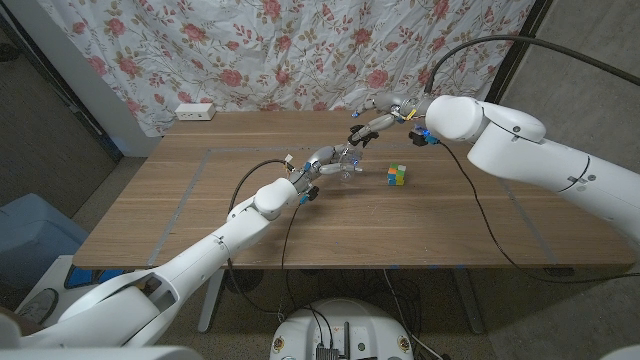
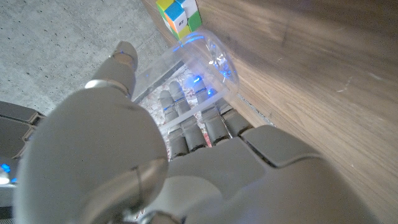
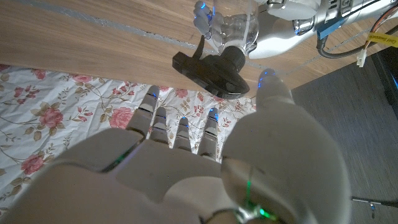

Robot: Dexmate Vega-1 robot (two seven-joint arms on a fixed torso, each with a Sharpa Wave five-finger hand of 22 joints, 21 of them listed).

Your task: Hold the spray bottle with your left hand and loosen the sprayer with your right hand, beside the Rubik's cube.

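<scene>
Left wrist view: the left hand (image 2: pixel 186 168) wraps the clear bottle (image 2: pixel 199 68) beside the cube (image 2: pixel 177 14) on the table (image 2: pixel 311 74). The right hand (image 3: pixel 186 168), fingers apart and empty, hovers just short of the black sprayer (image 3: pixel 211 68). If its grasp lands off-center, twisting could spin the bottle in the left hand's grip or knock the cube.

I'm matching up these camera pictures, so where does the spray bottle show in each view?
Head view: spray bottle at table centre, gripped by the left hand, left of the Rubik's cube.
Left wrist view: clear body in the fingers, beside the cube.
Right wrist view: black sprayer beyond the right hand.
Shared landmark: the bottle-gripping left hand.
</scene>
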